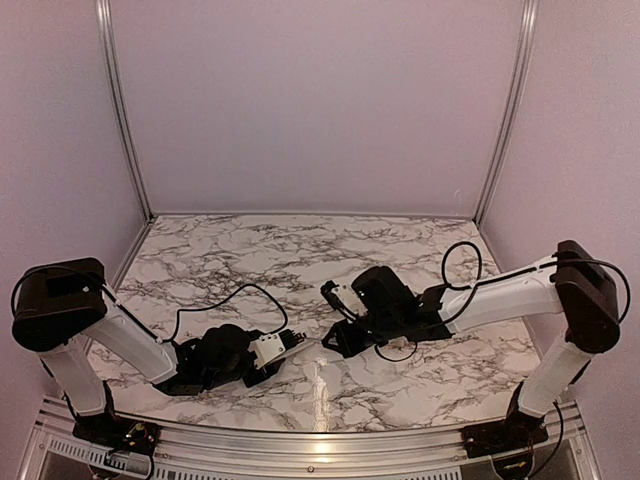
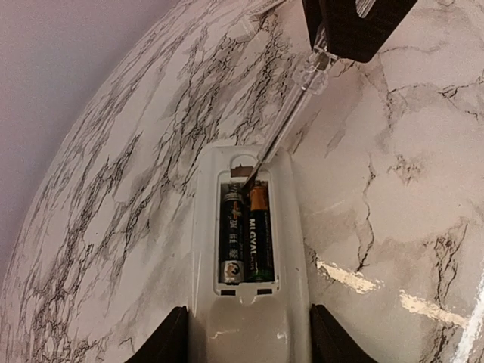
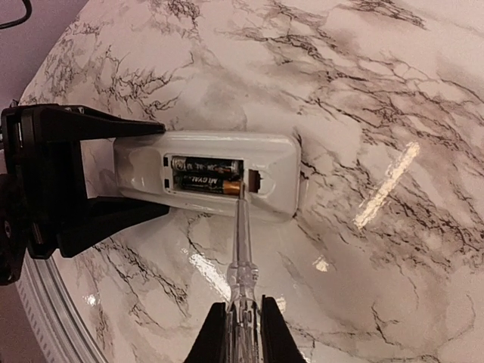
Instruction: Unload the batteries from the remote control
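Holding remote control, both batteries seated inside.
Gripped toward 6 o'clock of table by left gripper, recess up; touched from 3 o'clock by screwdriver pinched in right gripper.

Batteries: 2, dark cylinders side by side in a single open compartment
Remote control: 1, white, close to the near edge of the tabletop, about midway between its left and right edges
Screwdriver: 1, with a clear handle and a thin metal shaft
Arms: 2, a left arm and a right arm
Grippers: 2, each with 2 dark fingers; the left gripper is clamped on the remote control, the right gripper on the screwdriver
Loose black cables: 2, one per arm
Marble-patterned tabletop: 1
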Controlling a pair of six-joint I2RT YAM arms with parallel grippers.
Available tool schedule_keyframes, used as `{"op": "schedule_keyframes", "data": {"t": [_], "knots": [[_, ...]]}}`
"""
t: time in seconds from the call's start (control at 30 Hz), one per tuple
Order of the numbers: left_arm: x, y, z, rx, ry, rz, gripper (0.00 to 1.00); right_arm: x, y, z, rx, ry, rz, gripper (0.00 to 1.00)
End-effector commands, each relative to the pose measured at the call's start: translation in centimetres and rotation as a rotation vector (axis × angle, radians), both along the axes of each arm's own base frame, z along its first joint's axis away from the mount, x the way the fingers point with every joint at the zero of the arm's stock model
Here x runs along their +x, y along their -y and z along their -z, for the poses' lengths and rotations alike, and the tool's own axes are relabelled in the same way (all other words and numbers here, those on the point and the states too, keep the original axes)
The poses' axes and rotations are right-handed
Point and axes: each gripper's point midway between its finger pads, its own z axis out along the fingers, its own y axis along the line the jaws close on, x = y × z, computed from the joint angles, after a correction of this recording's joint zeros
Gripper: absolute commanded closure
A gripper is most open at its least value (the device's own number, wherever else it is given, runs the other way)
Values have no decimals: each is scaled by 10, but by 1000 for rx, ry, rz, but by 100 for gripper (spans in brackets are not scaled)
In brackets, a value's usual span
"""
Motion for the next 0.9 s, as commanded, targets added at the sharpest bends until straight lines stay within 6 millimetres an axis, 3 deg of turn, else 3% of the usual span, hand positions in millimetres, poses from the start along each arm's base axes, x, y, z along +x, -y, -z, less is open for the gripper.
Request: {"op": "schedule_keyframes", "data": {"t": [0.0,0.3,0.87], "knots": [[-15,53,-51,-208,55,160,100,1,7,14,83,-35,19,100],[-16,55,-48,-210,44,169,100,-3,17,41,107,-63,30,100],[-12,56,-47,-237,29,143,100,-10,45,64,127,-67,82,100]]}}
